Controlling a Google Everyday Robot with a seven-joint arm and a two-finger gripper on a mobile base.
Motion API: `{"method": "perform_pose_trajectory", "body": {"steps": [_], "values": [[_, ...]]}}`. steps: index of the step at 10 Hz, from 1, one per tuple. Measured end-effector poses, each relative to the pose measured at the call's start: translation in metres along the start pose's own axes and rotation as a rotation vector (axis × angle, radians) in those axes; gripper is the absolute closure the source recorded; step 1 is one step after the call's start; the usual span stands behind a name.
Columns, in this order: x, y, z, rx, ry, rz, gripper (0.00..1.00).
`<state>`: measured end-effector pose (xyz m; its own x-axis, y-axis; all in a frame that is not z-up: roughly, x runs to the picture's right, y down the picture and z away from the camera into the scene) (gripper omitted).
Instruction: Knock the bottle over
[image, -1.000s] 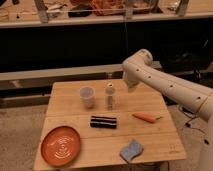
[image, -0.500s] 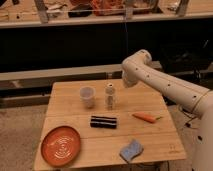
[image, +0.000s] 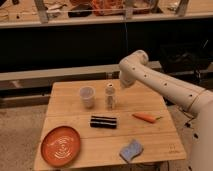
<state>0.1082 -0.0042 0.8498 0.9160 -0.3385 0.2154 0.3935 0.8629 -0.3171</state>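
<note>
The wooden counter (image: 70, 117) carries, nearest, an orange plate (image: 60, 145) and blue sponge (image: 131, 150), then a dark packet (image: 103, 122) and carrot (image: 145, 118); further back the bottle (image: 110, 96) stands upright beside a cup (image: 87, 97); the gripper (image: 121, 85) hovers just right of its cap, fingers unreadable
</note>
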Motion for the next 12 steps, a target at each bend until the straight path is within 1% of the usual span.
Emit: {"method": "perform_pose_trajectory", "body": {"steps": [3, 6, 8, 10, 12], "values": [[-0.013, 0.001, 0.000, -0.002, -0.021, -0.034, 1.00], [-0.041, 0.001, -0.002, -0.004, -0.056, -0.083, 1.00], [-0.042, 0.002, -0.003, -0.004, -0.058, -0.102, 1.00], [-0.058, 0.004, -0.006, -0.007, -0.075, -0.121, 1.00], [-0.061, 0.002, -0.005, -0.007, -0.079, -0.132, 1.00]]}}
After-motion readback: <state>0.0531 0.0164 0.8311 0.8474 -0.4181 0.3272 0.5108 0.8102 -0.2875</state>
